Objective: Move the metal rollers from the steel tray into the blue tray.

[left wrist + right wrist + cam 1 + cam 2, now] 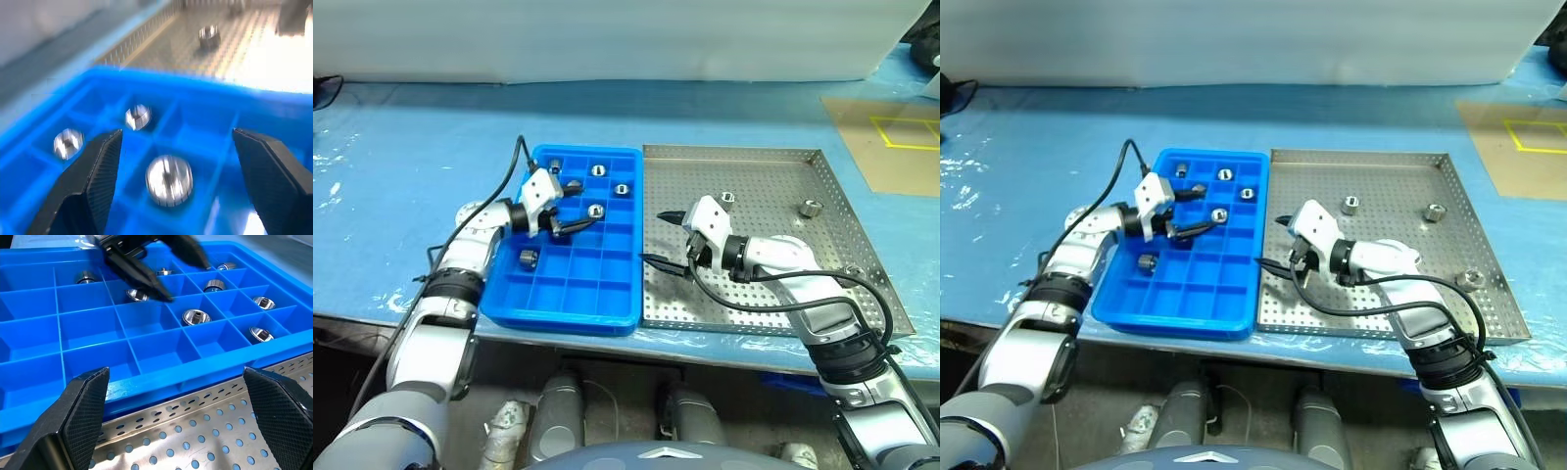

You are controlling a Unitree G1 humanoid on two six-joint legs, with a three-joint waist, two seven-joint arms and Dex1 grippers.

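While my left gripper (570, 208) is hanging spread over the blue tray (607, 311), empty, with a shiny ring-like metal roller (169, 180) lying in the compartment between its fingers, my right gripper (663, 238) is hovering wide open and empty over the steel tray (764, 311) at its edge beside the blue one. Several metal rollers (596, 210) are sitting in the glossy plastic grid cells; what look like three are resting on the perforated steel floor, and I am reading no lettering anywhere.
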